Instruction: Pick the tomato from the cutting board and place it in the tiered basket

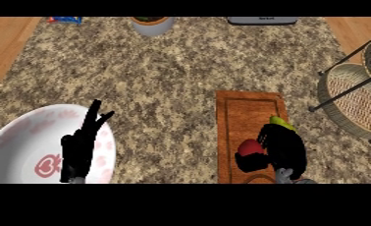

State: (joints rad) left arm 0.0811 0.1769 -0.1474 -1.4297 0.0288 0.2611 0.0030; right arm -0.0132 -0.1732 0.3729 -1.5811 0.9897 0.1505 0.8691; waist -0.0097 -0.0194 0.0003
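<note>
A red tomato [250, 147] lies on the brown cutting board [246, 107] near its lower end. My right hand [281, 149] sits over the board with its fingers curled round the tomato's right side and underside. A small yellow-green object [279, 122] peeks out just above that hand. The wire tiered basket [348, 97] with a woven tray stands at the right edge, apart from the board. My left hand [81, 146] rests open with fingers pointing up over a white plate at the lower left.
The white plate [36, 141] has red markings and lies at the lower left. A grey pot [151, 24] with a plant, a dark appliance [262, 20] and a blue packet [65, 19] line the counter's far edge.
</note>
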